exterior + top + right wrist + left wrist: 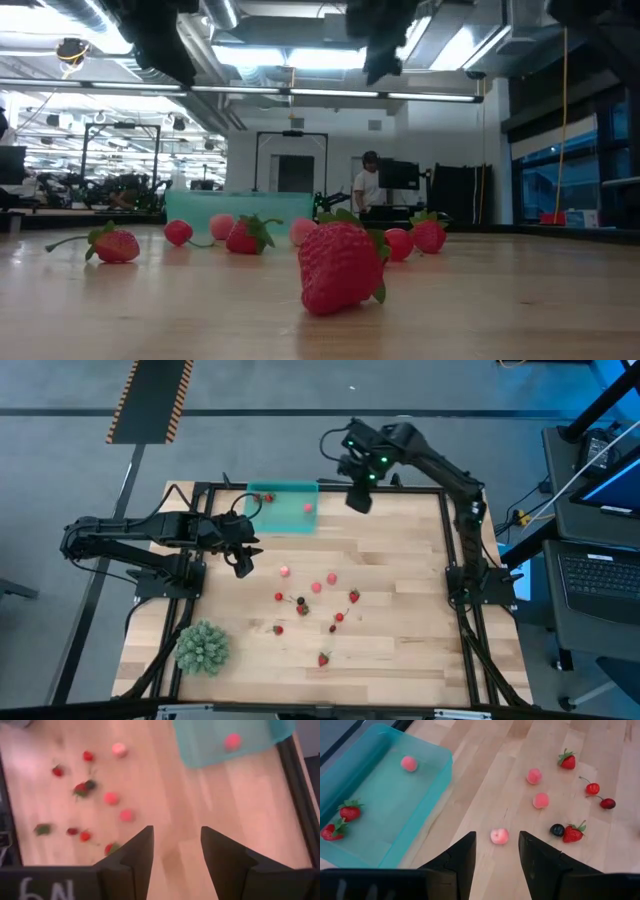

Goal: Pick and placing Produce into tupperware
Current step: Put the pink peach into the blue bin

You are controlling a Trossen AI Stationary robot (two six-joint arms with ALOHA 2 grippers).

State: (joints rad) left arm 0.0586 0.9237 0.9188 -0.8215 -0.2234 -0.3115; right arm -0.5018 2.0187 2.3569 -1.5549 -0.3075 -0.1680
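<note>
The teal tupperware stands at the table's far edge and holds a pink fruit and two red strawberries. More produce lies scattered on the wood in the middle of the table: red strawberries, pink fruits, cherries and one dark berry. My left gripper hovers open near the tupperware's near left corner, above a pink fruit and not touching it. My right gripper hangs open and empty, high up beside the tupperware's right end.
A large spiky green ball sits at the table's near left corner. Black frame rails run along the table's sides. In the low view a big strawberry lies closest to the near edge; a person stands far behind the table.
</note>
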